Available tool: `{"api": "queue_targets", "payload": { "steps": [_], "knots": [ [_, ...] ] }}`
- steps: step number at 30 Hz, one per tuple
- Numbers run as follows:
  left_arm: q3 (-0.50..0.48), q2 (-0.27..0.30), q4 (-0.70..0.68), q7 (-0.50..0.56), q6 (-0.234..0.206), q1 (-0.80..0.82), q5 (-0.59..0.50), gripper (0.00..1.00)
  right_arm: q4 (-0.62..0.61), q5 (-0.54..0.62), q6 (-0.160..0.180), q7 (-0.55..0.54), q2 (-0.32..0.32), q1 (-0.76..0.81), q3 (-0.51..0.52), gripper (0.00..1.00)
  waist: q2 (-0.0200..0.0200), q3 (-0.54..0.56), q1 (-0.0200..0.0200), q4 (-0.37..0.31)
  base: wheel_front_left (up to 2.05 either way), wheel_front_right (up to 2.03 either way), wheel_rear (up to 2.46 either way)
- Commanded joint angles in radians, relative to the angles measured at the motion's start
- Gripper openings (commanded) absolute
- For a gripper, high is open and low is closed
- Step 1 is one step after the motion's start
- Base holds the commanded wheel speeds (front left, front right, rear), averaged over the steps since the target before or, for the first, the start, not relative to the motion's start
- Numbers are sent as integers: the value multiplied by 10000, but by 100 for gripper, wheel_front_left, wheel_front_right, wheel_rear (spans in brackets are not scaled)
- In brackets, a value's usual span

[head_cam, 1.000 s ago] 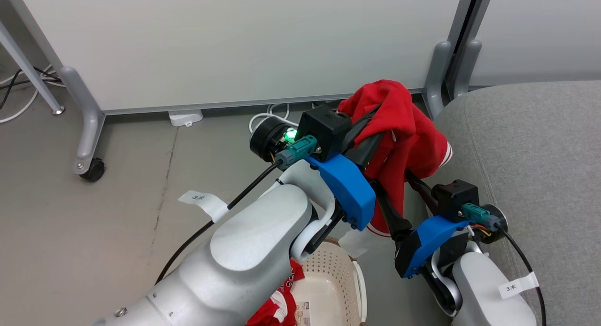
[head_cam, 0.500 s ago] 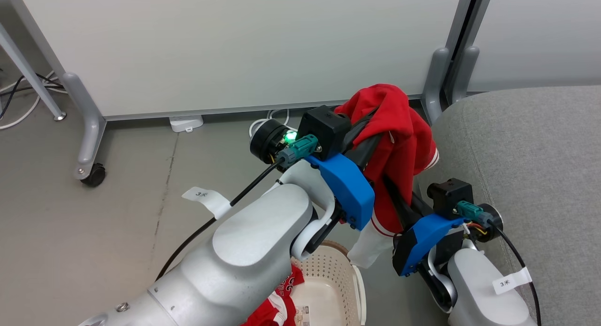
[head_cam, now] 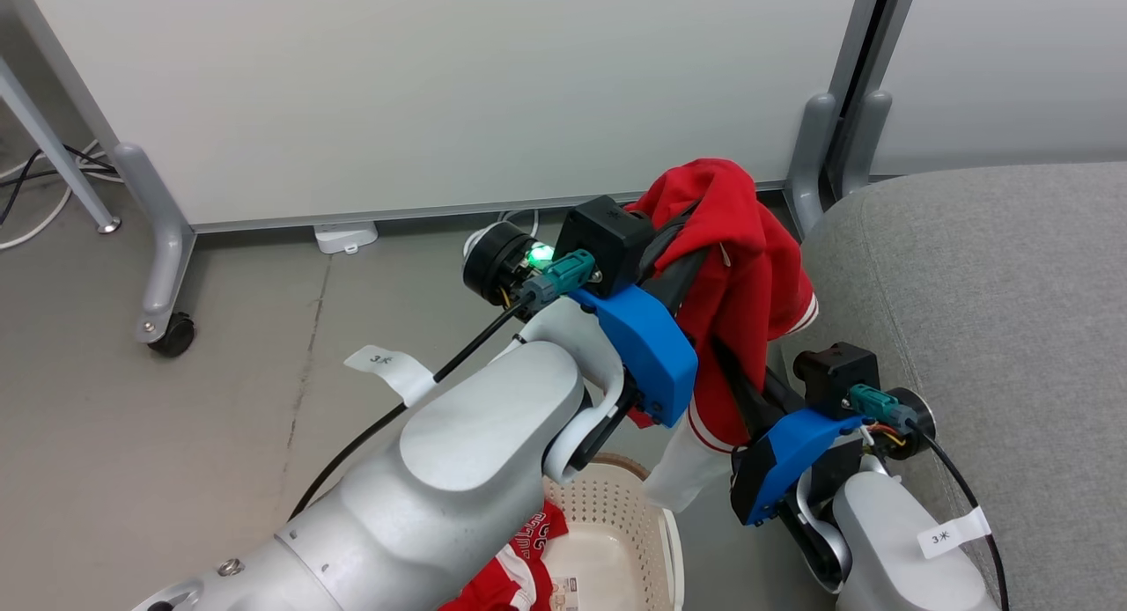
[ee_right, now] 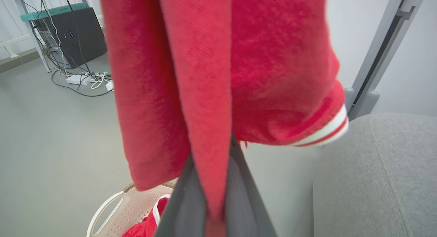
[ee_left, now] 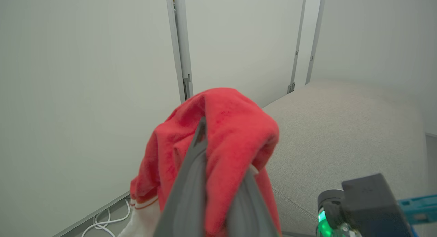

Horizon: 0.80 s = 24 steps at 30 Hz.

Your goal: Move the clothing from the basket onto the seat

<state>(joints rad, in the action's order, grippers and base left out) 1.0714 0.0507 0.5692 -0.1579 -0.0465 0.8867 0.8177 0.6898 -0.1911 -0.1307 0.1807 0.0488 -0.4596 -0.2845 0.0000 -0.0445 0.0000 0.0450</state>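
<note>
Red fabric: the striped-trim garment (head_cam: pixel 748 268) hangs in the air above the basket (head_cam: pixel 634 505), beside the seat (head_cam: pixel 986 285) and not yet over it.
Basket content: the lettered garment (head_cam: pixel 519 558).
Left gripper (ee_left: pixel 222 151): jaws closed on the top fold.
Right gripper (ee_right: pixel 215 182): jaws pinching a lower fold.
Handling: light, soft and floppy; best held by bunched folds.
Change from one second ago: right gripper now closed, white hem hanging lower.

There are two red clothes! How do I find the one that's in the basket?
Find the big grey seat, then look on the floor near it for the cream basket with little holes. The red garment lies crumpled inside it, with white lettering; the other red top has striped cuffs and hangs up in the air.
</note>
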Motion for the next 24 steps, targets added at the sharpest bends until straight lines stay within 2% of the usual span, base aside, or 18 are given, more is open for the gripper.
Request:
{"api": "queue_targets", "payload": {
  "steps": [1, 14, 19, 24],
  "knots": [
    [47, 1, 48, -116, -84, 194, 17, 100, 44, -70, -1, 49, 28, -115, -36, 0, 0, 23, 0, 8, 0, 0, 0],
    [189, 31, 354, -347, -357, 204, 227, 100, 66, -87, -1, 77, 28, -153, -142, 0, 0, 25, 0, -64, 0, 0, 0],
    [-128, 326, 587, -809, -413, -178, 198, 100, 6, -34, -1, 95, 28, -126, -132, 0, 0, 3, 0, -156, 0, 0, 0],
    [-651, 852, 627, -1043, -492, -825, 103, 100, -94, 35, -1, 121, 28, -52, -93, 0, 0, -53, 0, -324, 0, 0, 0]
  ]
}}
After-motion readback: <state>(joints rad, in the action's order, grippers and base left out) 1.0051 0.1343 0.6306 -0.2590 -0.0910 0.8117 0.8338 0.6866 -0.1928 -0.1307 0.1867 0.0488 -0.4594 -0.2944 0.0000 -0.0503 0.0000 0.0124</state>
